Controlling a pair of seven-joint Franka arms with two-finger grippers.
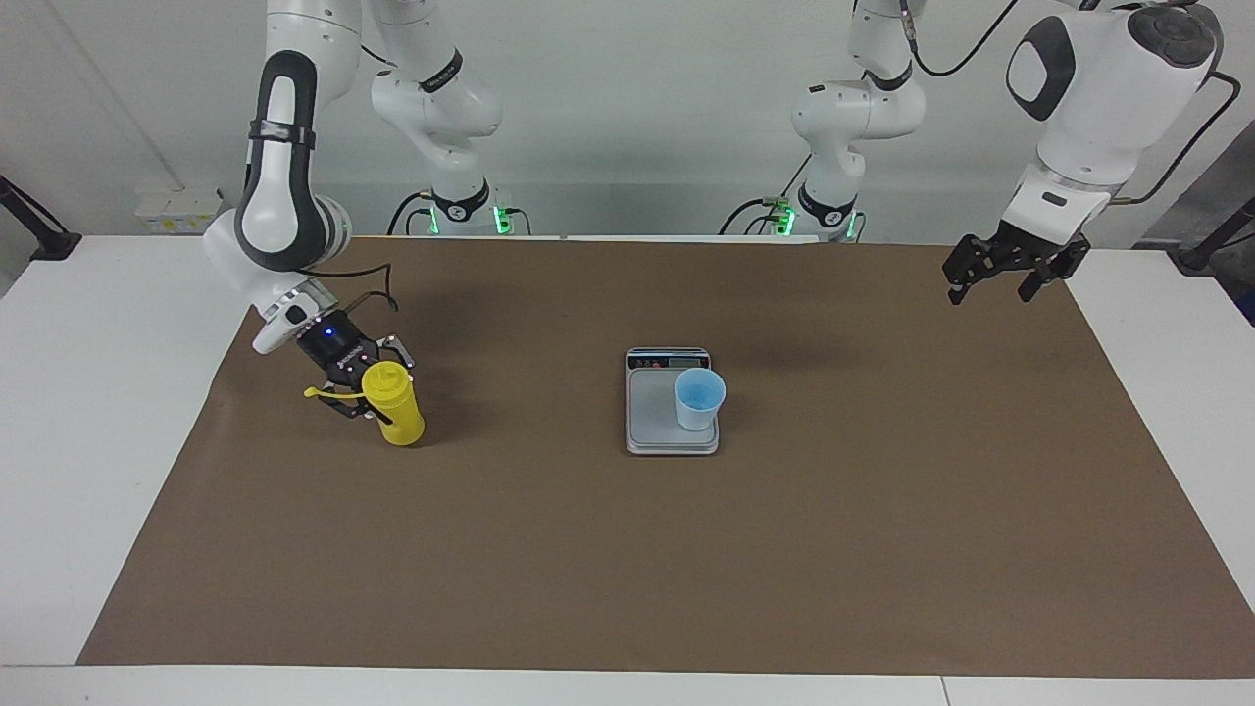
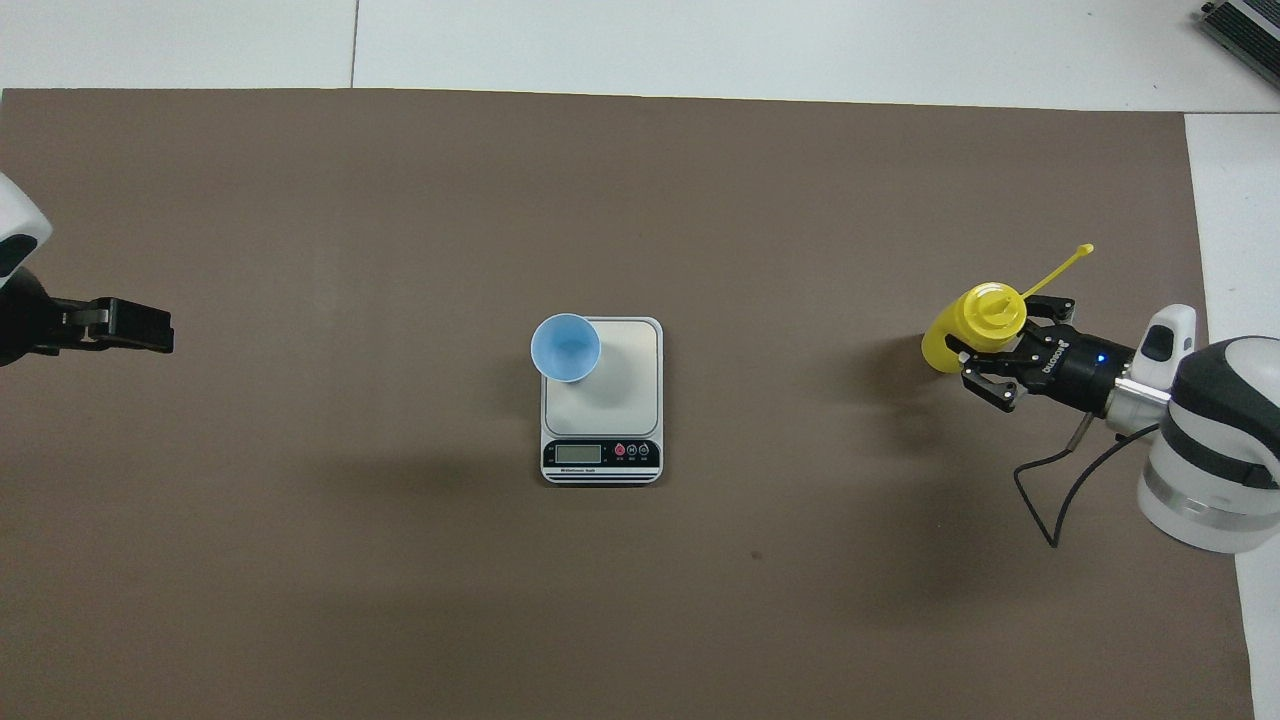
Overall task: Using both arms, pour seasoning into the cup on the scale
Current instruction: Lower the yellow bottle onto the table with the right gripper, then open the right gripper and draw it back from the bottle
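Two grippers show on my screens: the right gripper [image 1: 365, 392] sits around the yellow seasoning bottle [image 1: 396, 416], standing on the brown mat [image 1: 627, 549] toward the right arm's end; I cannot tell if it grips. My left gripper [image 1: 1010, 267] waits released. Mid-mat, the cup [image 1: 699, 399] stands on the scale [image 1: 655, 412].

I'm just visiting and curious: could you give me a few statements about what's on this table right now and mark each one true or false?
1. The blue cup stands on the scale. True.
2. The yellow bottle lies on the scale. False: it stands on the brown mat, toward the right arm's end.
3. The right gripper is at the bottle's top. True.
4. The left gripper holds the cup. False: it waits, empty, at the mat's corner.
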